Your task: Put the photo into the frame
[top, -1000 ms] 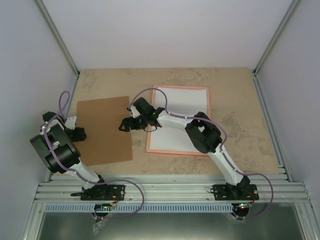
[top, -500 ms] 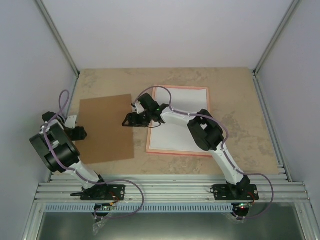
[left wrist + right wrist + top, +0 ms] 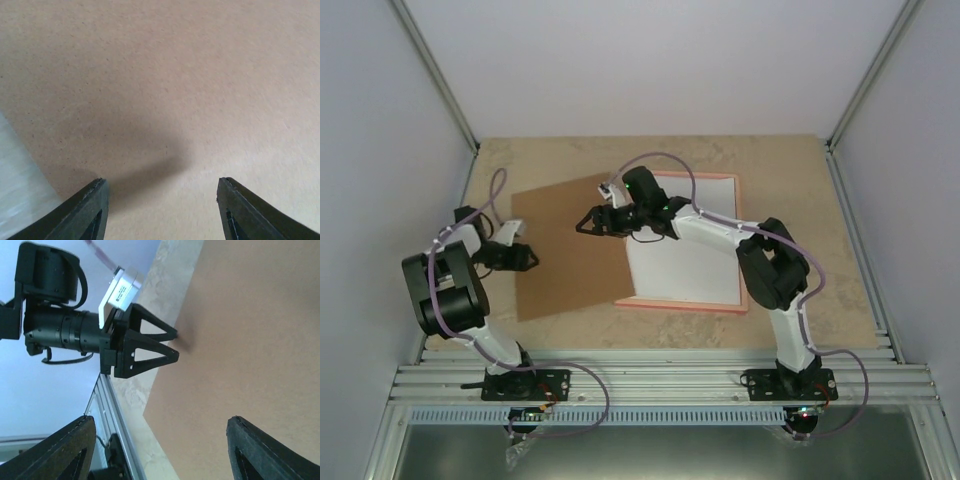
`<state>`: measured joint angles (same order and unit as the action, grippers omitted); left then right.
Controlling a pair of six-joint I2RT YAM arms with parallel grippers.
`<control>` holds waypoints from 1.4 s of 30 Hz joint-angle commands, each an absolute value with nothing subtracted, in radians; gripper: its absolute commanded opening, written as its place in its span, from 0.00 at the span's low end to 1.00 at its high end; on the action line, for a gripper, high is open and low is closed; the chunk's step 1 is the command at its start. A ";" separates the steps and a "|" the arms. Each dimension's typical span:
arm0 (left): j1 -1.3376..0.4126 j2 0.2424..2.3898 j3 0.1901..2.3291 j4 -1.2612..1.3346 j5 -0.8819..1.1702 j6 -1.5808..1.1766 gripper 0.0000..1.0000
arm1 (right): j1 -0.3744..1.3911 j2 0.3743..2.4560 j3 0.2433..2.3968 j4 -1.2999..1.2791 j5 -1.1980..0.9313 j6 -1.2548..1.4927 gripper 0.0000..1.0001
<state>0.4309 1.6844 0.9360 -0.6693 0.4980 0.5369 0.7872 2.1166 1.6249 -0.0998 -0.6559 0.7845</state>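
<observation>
The thin pink frame [image 3: 739, 240] lies flat right of centre with a white sheet [image 3: 690, 260] inside it. No dark landscape print shows in any view. The plain brown board [image 3: 570, 250] lies tilted on the table, and its right corner overlaps the frame's left side. My left gripper [image 3: 528, 258] is open at the board's left edge, with its tips on the board [image 3: 175, 75]. It also shows in the right wrist view [image 3: 176, 344]. My right gripper [image 3: 585, 224] is open and empty above the board's upper part [image 3: 240, 340].
The beige stone tabletop [image 3: 790, 190] is bounded by white walls at the back and sides. An aluminium rail [image 3: 660, 375] runs along the near edge and also shows in the right wrist view [image 3: 115, 440]. The right arm reaches across the frame.
The brown board has slid right and turned, and now overlaps the frame's left side. My left gripper moved right with it. My right gripper moved up and right.
</observation>
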 commanded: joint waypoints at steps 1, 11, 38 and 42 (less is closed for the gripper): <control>0.320 1.703 0.930 -0.720 0.601 0.469 0.61 | 0.732 2.041 1.510 -0.064 -0.709 0.757 0.72; 0.302 1.707 0.962 -0.634 0.580 0.377 0.64 | 0.592 1.916 1.358 -0.184 -0.649 0.476 0.74; 0.311 1.759 0.954 -0.600 0.629 0.331 0.62 | 0.574 2.215 1.464 -0.120 -0.908 0.554 0.49; 0.310 1.754 0.952 -0.603 0.641 0.334 0.61 | 0.574 2.213 1.491 -0.104 -0.933 0.587 0.41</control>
